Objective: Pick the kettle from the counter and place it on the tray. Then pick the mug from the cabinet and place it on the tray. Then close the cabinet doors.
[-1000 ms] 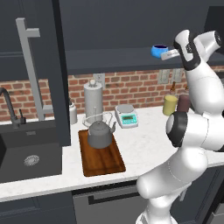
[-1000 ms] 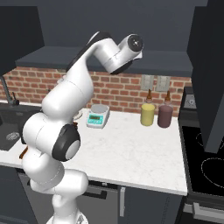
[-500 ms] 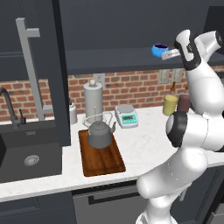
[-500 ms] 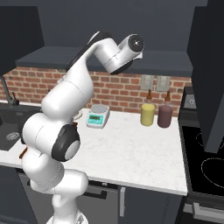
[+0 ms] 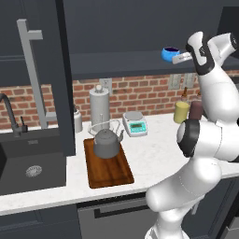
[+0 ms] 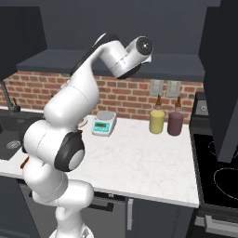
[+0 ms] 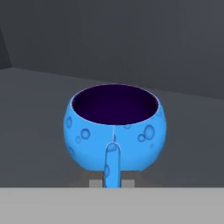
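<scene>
Pinching the mug (image 7: 114,129) by its handle, gripper (image 7: 112,183) is seen at cabinet (image 5: 126,65) shelf; kettle (image 5: 107,142) sits on tray (image 5: 112,172).

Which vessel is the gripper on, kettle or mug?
The blue mug on the cabinet shelf: the gripper is shut on its handle. The grey kettle sits apart, down on the tray.

One kettle (image 5: 107,143), one mug (image 7: 115,130), one tray (image 5: 109,167), two bottles (image 6: 157,122).
</scene>
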{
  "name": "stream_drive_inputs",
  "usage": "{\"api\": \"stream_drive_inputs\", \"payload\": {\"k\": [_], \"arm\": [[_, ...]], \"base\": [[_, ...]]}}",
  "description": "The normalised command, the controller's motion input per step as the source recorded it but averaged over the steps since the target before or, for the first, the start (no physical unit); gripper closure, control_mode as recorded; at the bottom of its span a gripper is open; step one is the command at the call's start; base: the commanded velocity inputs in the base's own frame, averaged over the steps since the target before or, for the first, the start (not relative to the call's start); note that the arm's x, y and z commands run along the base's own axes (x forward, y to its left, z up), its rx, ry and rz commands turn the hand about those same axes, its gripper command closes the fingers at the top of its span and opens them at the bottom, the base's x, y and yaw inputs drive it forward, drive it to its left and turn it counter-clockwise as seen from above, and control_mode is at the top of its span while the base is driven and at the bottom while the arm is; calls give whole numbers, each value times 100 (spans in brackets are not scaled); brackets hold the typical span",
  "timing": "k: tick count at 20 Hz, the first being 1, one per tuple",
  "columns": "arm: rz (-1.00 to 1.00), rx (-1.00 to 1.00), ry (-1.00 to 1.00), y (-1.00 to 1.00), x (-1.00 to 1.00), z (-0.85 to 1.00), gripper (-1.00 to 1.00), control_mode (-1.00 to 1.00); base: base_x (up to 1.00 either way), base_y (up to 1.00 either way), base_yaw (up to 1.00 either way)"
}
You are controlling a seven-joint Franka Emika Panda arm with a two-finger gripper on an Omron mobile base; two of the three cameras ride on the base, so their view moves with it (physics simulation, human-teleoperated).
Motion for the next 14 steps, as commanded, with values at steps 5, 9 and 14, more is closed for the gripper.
{"api": "stream_drive_inputs", "payload": {"k": [5, 9, 14], "arm": [[0, 1, 0, 0, -28, 0, 100, -100], [0, 2, 0, 0, -41, 2, 100, -100], [0, 3, -1, 0, -53, 4, 100, -100]], "base": [[0, 0, 0], [0, 0, 0], [0, 0, 0]]}}
